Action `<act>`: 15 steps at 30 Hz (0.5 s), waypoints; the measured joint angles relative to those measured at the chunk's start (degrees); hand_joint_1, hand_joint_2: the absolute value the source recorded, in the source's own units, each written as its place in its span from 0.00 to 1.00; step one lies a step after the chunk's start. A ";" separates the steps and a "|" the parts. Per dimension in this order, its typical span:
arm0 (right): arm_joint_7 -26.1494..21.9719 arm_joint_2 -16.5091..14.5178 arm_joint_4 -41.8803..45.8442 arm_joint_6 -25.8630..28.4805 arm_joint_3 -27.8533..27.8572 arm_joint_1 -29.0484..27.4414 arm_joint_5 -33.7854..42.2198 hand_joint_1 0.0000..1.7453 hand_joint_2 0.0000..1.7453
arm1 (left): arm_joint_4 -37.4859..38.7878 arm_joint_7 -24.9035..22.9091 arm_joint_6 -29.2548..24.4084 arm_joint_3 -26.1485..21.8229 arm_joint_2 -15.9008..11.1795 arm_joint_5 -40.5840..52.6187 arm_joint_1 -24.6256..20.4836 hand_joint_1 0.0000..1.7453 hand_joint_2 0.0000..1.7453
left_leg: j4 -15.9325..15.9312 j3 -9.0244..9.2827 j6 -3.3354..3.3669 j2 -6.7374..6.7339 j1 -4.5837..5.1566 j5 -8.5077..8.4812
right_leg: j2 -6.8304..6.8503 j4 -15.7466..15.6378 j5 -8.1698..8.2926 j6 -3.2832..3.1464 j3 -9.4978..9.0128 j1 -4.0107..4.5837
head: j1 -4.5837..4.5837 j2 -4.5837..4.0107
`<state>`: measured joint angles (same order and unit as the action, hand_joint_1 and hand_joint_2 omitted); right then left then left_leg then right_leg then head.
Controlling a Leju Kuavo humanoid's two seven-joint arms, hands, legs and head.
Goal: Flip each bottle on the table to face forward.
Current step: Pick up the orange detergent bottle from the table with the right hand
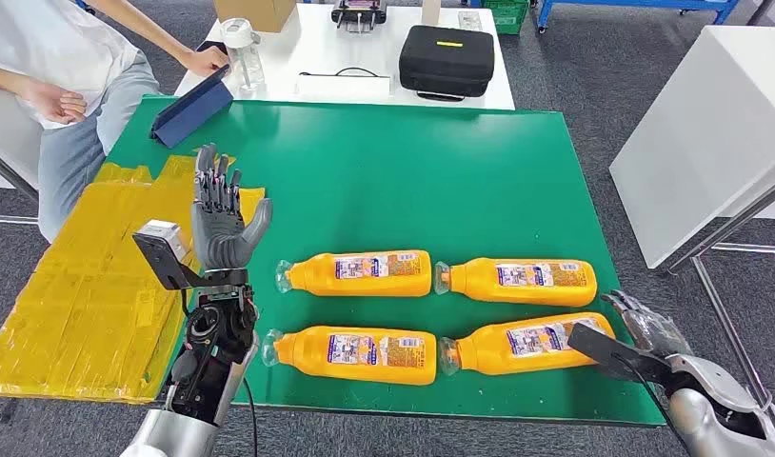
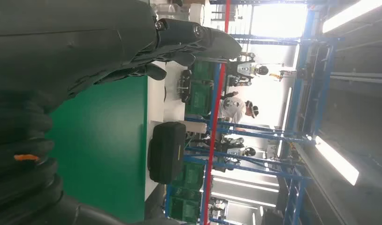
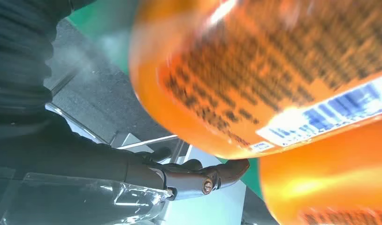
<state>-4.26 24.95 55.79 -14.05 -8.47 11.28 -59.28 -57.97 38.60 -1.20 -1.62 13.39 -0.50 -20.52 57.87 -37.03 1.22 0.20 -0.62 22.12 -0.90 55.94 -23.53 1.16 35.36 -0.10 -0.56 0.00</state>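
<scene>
Four orange bottles lie on their sides on the green table [image 1: 384,181], caps pointing left: back left [image 1: 365,273], back right [image 1: 522,280], front left [image 1: 355,353] and front right [image 1: 522,345]. My left hand [image 1: 217,214] stands upright over the table's left part with its fingers spread, holding nothing; it is left of the back left bottle. My right hand [image 1: 645,322] hangs at the front right corner, fingers apart, just beyond the front right bottle's base end. In the right wrist view that bottle [image 3: 273,70] looms blurred above my fingers [image 3: 203,176].
Yellow sheets [image 1: 79,286] lie on the left part of the green table. A person [image 1: 60,57] sits at the back left, with one hand by a blue folder [image 1: 188,107]. A white table behind holds a clear jug [image 1: 243,48] and a black case [image 1: 447,62]. Another white table [image 1: 707,124] stands right.
</scene>
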 joint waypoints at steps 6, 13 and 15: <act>0.00 -2.40 -2.47 0.26 -0.21 2.54 -1.06 0.00 1.00 | 0.87 -0.10 0.02 0.37 0.39 0.21 -1.23 0.00 1.00 | 0.00 0.12 -0.01 -0.01 0.00 -0.03 | -0.02 0.01 0.10 -0.07 -0.12 0.00 | 0.00 -0.01; -0.86 -6.60 -9.98 2.18 -0.23 8.81 -3.96 0.00 1.00 | 3.15 -0.69 0.03 0.41 1.32 0.57 -4.20 0.00 1.00 | 0.00 0.19 -0.04 -0.03 0.00 -0.14 | -0.08 0.01 0.21 -0.08 -0.15 0.01 | -0.01 -0.01; -1.02 -7.66 -11.04 2.51 -0.10 9.52 -4.13 0.00 1.00 | 3.75 -0.70 0.00 0.41 1.63 0.78 -4.66 0.00 1.00 | 0.00 0.19 -0.04 -0.02 -0.01 -0.15 | -0.08 0.02 0.21 -0.08 -0.16 0.02 | -0.01 -0.01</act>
<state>-5.28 17.29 44.75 -11.54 -8.57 20.80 -63.40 -54.21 37.90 -1.20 -1.20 15.02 0.28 -25.18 57.87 -36.84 1.18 0.19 -0.63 21.98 -0.98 55.96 -23.32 1.08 35.21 -0.08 -0.57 -0.01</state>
